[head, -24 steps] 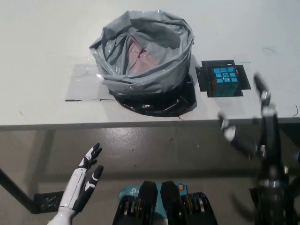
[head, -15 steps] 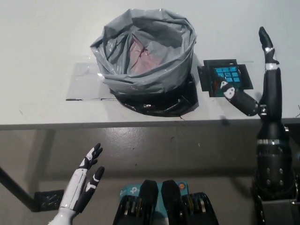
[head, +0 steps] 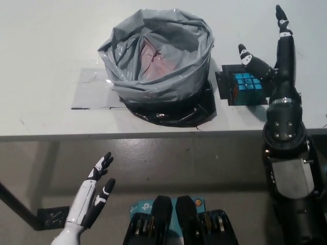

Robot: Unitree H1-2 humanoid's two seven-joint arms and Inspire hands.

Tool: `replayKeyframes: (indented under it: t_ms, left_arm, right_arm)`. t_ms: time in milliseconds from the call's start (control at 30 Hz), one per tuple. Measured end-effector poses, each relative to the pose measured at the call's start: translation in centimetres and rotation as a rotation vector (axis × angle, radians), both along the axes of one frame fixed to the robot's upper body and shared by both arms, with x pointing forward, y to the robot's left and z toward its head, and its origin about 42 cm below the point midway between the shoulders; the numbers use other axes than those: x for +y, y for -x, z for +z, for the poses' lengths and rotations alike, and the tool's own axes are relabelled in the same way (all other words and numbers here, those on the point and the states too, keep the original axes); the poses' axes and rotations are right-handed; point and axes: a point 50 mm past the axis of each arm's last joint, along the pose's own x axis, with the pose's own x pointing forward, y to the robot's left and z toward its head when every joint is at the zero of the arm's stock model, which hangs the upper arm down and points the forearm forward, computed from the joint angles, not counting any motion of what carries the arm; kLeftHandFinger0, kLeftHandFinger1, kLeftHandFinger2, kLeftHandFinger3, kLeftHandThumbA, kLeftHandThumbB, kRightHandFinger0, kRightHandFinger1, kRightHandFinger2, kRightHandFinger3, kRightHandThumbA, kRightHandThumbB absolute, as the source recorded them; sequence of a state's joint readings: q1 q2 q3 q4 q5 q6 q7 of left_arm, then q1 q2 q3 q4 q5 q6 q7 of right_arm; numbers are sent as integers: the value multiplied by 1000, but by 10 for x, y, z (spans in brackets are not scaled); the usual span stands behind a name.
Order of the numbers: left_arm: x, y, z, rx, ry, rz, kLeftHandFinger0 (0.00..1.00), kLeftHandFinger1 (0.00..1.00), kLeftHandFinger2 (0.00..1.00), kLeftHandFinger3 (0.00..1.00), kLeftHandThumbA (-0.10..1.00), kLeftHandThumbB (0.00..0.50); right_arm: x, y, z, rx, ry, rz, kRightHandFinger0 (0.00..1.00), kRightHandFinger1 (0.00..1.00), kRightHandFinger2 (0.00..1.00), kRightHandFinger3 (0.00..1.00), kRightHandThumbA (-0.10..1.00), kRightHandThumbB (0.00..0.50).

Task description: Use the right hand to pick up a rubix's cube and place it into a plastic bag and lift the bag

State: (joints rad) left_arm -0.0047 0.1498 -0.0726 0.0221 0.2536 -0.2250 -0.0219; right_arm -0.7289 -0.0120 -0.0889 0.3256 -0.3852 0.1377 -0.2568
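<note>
A Rubik's cube (head: 247,87) with a blue top face sits on a black square patch (head: 225,88) on the white table, right of the bag. The grey plastic bag (head: 158,56) stands open-mouthed at the table's middle, something pink showing inside. My black right hand (head: 271,53) hovers over the cube's right and far side, open with its fingers spread and nothing held. One finger reaches past the cube's far edge. My white left hand (head: 92,199) rests open below the table edge at lower left.
The white table's front edge (head: 102,135) runs across the middle of the view, with grey floor below it. A clear plastic sheet (head: 92,92) lies on the table left of the bag. A black base (head: 173,115) shows under the bag.
My right arm has reached forward over the cube. The left hand and the bag have stayed put.
</note>
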Motion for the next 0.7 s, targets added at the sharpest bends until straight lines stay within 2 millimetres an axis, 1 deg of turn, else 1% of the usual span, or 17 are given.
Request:
replayKeyframes:
  t_ms: [100,167,300,500,700]
  left_arm:
    - [0,0,0,-2,0,-1,1000,1000,1000,1000,1000,202]
    - [-1,0,0,-3,0,-2,1000,1000,1000,1000,1000,209]
    - [-1,0,3,-10,1,-5,1000,1000,1000,1000,1000,204]
    - [-2,0,3,-12,2,-8,1000,1000,1000,1000,1000,195]
    - [-2,0,3,-13,2,-10,1000,1000,1000,1000,1000,201]
  right_arm:
    - [0,-7,-7,49,-4,-12,1000,1000,1000,1000,738,485]
    - [-1,-12,-13,87,-2,-20,1000,1000,1000,1000,737,486]
    - [-1,-17,-18,128,-11,-22,1000,1000,1000,1000,764,496]
    - [0,-21,-23,168,-17,-21,1000,1000,1000,1000,790,500]
    - [1,-23,-28,195,-18,-22,1000,1000,1000,1000,805,500]
